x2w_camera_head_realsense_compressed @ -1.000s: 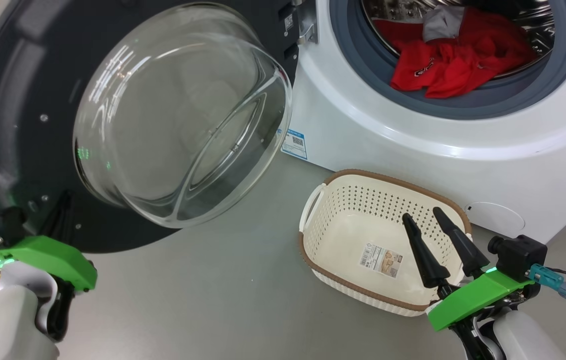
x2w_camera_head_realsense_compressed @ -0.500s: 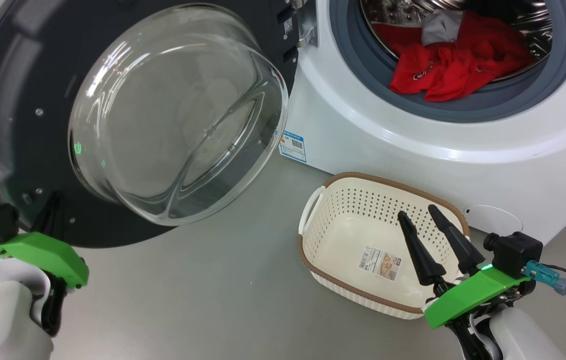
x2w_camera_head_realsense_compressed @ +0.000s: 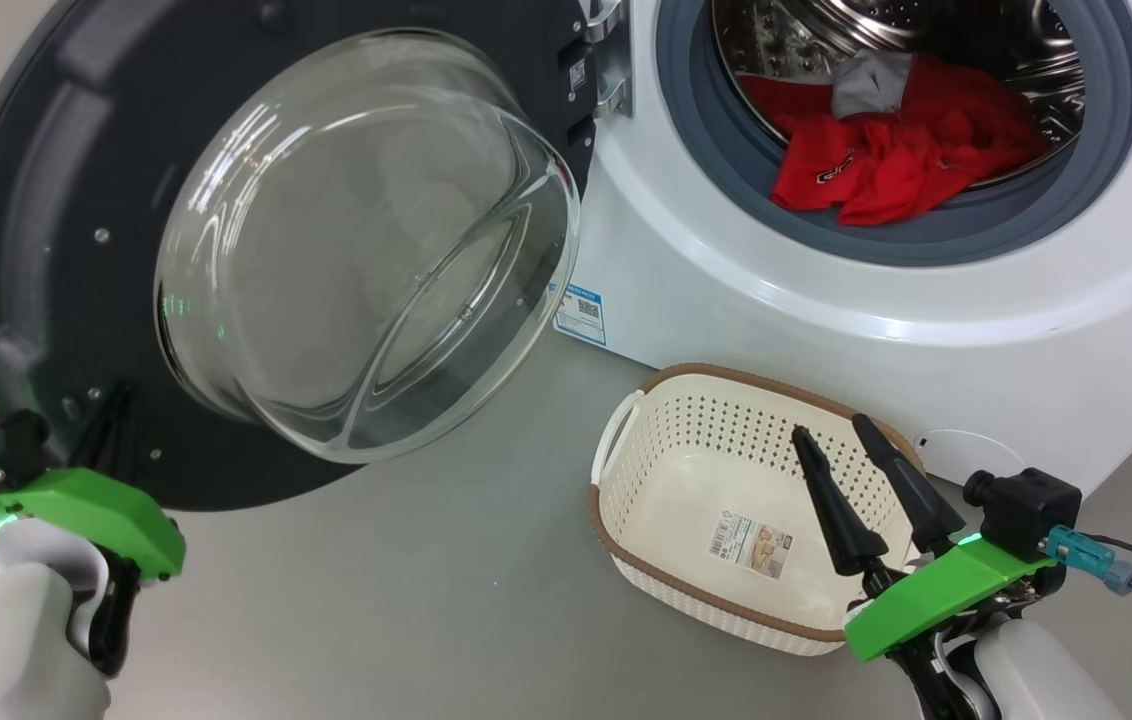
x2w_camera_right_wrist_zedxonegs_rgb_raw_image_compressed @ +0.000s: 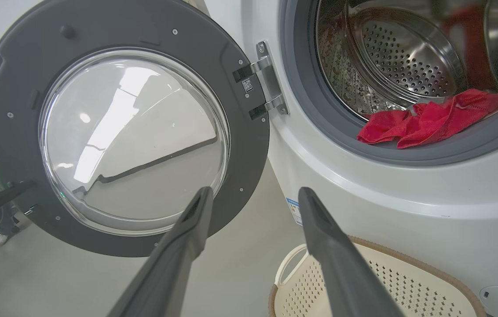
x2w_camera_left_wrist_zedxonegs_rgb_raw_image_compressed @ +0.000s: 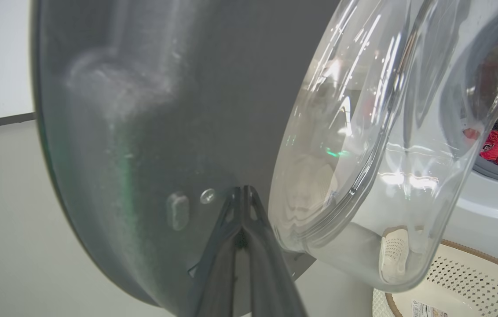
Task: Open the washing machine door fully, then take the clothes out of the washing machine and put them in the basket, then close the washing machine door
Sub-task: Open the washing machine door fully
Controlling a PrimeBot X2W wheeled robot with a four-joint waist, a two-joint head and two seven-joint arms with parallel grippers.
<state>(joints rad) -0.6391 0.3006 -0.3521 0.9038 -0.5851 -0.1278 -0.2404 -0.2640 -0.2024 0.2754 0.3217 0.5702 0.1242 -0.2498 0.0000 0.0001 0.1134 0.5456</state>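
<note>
— Step in hand?
— Door-opening, nearly done, I judge. The washing machine door (x2w_camera_head_realsense_compressed: 36, 260) hangs swung wide. My left pincer (x2w_camera_left_wrist_zedxonegs_rgb_raw_image_compressed: 242, 193), fingers pressed together, sits at its lower inner face; whether it touches, I can't tell.
— Right side?
— My right pincer (x2w_camera_head_realsense_compressed: 831, 427) is spread apart and empty above the basket (x2w_camera_head_realsense_compressed: 716, 370). The clothes (x2w_camera_head_realsense_compressed: 906, 150) lie at the washing machine (x2w_camera_head_realsense_compressed: 826, 300) drum mouth. Next: reach in and grab red cloth.

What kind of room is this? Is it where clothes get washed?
Probably a laundry spot, though which kind of building is unclear. A big white washing machine stands open with red clothes inside, and a cream basket waits on the grey floor.
</note>
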